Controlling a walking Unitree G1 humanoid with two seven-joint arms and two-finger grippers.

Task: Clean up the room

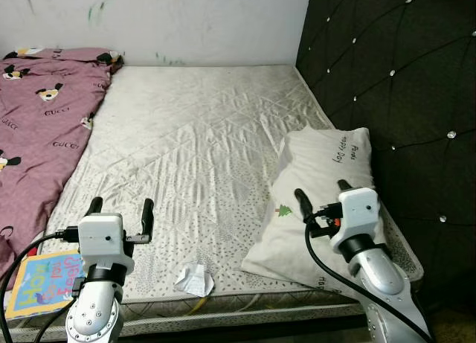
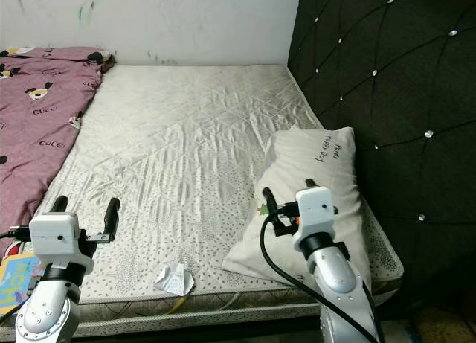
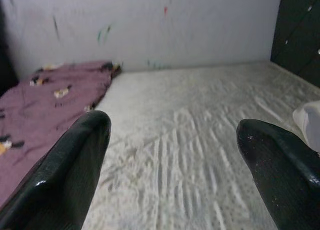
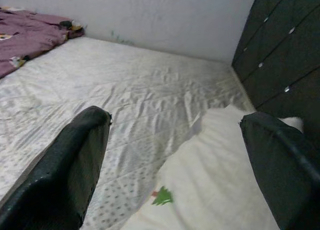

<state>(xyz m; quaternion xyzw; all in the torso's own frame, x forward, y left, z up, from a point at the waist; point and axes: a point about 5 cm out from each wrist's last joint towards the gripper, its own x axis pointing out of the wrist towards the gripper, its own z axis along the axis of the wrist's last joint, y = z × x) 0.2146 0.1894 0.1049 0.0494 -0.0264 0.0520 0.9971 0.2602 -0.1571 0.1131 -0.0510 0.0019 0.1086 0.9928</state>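
A crumpled white paper scrap (image 1: 195, 279) lies on the mattress (image 1: 201, 135) near its front edge. My left gripper (image 1: 120, 208) hovers open over the mattress's front left, a little left of and behind the scrap. My right gripper (image 1: 323, 196) is open above the white pillow (image 1: 327, 179) at the right side of the bed. A colourful children's book (image 1: 46, 282) rests at the front left corner under my left arm. A maroon patterned blanket (image 1: 41, 127) covers the left side of the bed.
A dark tufted headboard (image 1: 401, 97) stands along the right side. A white wall (image 1: 163, 23) with small paint marks runs behind the bed. The mattress's front edge (image 1: 223, 306) is close below my arms.
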